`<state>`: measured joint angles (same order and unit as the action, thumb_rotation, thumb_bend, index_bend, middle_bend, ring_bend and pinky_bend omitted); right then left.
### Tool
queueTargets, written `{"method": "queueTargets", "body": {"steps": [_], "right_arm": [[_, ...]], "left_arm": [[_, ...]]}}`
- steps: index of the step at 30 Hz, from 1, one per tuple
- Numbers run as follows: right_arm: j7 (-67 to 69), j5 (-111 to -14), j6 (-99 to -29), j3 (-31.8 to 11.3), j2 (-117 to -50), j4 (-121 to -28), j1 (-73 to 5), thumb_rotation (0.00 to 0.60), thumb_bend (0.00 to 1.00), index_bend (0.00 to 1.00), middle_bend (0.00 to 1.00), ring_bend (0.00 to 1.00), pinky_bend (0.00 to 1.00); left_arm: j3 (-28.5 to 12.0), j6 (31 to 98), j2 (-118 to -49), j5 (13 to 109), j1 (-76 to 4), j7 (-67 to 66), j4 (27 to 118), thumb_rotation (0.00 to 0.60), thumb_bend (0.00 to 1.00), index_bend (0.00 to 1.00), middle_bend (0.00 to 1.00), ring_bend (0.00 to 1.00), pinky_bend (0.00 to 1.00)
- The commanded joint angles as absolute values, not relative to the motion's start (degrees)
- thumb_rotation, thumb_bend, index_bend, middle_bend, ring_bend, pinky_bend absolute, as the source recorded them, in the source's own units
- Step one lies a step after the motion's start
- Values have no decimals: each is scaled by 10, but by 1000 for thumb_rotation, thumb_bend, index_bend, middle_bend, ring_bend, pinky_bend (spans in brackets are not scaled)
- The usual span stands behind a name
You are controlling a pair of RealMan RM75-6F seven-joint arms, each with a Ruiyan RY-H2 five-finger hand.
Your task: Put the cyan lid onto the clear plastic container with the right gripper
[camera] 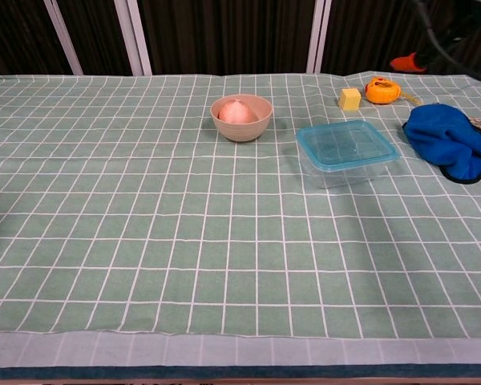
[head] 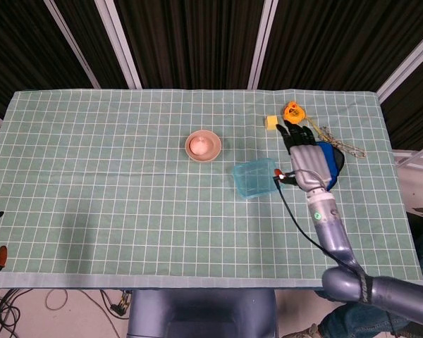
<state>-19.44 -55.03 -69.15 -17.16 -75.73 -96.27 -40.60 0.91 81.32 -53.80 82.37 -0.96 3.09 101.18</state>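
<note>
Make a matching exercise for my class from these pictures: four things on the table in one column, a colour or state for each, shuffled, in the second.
Things:
1. cyan lid
2. bowl
3. cloth
4. right hand

Descriptions:
A. blue, crumpled
B. sits on the clear plastic container
C. holds nothing, fingers apart
D. beige, something pale inside

Pairs: 1-B, 2-D, 3-A, 4-C

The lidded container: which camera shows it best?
The chest view. The container sits close and side-on there, so you see its clear walls and the cyan lid resting on top. The head view shows it from above, small, mostly just the lid.
</note>
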Motion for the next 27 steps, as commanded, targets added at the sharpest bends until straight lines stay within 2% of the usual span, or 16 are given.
{"method": "queueTargets", "body": {"steps": [1, 6, 13, 19, 27], "right_arm": [[-169, -666, -803, -81, -686, -1037, -292, 600, 314, 0, 0, 0, 0], [-127, -772, -880, -12, -676, -1012, -213, 600, 313, 0, 0, 0, 0], [-88, -850, -965, 39, -698, -949, -127, 600, 314, 0, 0, 0, 0], [-57, -880, -1001, 64, -699, -917, -81, 600, 314, 0, 0, 0, 0], [-33, -893, -995, 53, -684, -907, -64, 600, 314, 0, 0, 0, 0]], "left_arm": [[10, 833, -546, 849, -8, 20, 997, 600, 523, 110, 0, 0, 0], [10, 851, -556, 869, -5, 20, 980, 600, 523, 109, 0, 0, 0], [8, 870, -562, 895, -7, 18, 956, 600, 522, 107, 0, 0, 0], [14, 875, -563, 921, -11, 17, 941, 600, 523, 106, 0, 0, 0], [24, 894, -568, 965, -13, 13, 915, 600, 522, 106, 0, 0, 0]]}}
